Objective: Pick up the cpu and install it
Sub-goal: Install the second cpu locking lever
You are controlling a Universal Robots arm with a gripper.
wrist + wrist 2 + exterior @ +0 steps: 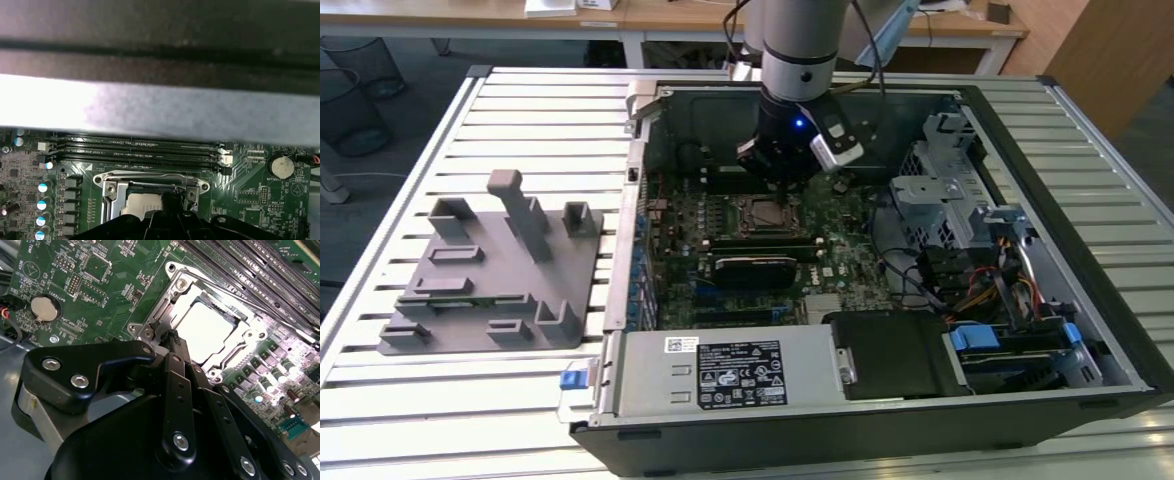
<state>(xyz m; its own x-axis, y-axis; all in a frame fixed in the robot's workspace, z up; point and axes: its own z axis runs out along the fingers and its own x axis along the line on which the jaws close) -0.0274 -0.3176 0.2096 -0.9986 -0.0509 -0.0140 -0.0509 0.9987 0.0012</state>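
The cpu [205,332] lies flat inside the metal socket frame [176,285] on the green motherboard, its pale silver top bright under the light. It shows in both wrist views, cpu [142,202]. My gripper [173,336] hangs just over the frame's edge beside the chip, its two black fingers [177,405] pressed together with nothing visible between them. In the exterior view the gripper [781,195] stands low over the socket [767,212] in the open computer case.
A grey plastic tray [494,270] with upright posts sits outside the case at the exterior view's left. Memory slots [135,150] run beside the socket, with a coin battery [44,308] nearby. A power supply [720,372] and drive cage [947,190] line the case.
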